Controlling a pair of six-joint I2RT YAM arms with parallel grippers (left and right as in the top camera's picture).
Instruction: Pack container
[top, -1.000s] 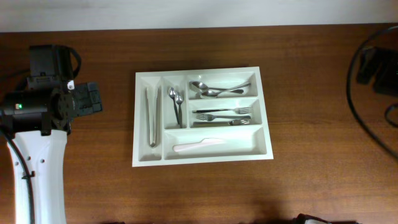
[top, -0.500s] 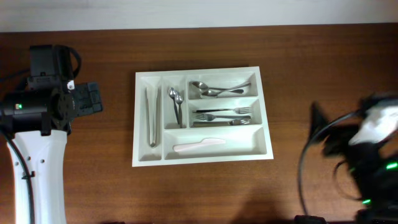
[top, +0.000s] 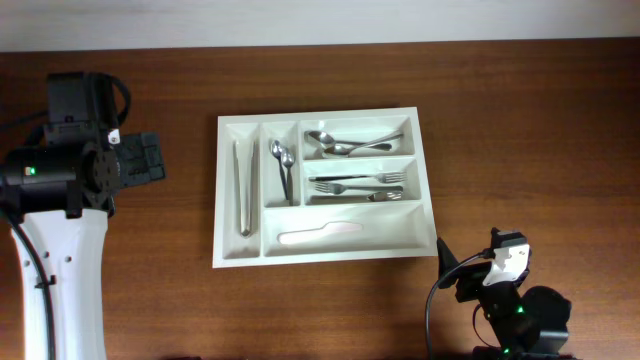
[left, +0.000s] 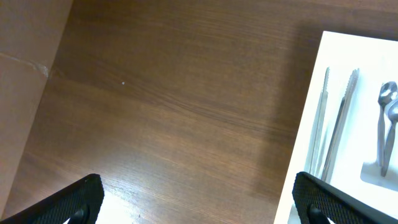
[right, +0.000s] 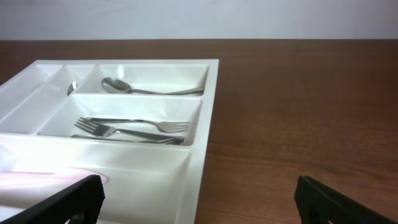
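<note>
White five-slot tray (top: 395, 232) in the middle of my bench (top: 500, 120), left tool (left: 199, 202) and right tool (right: 199, 202) both released
White plastic: two narrow upright slots hold tongs (top: 245, 188) and small spoons (top: 284, 165), three wide ones hold big spoons (top: 350, 143), forks (top: 360, 186) and a white knife (top: 320, 235). My left tool hangs over bare wood beside the tongs slot. My right tool faces the tray's near corner; half a second ago that arm (top: 510, 300) was a blur at the bench's right edge, now it sits at the front
</note>
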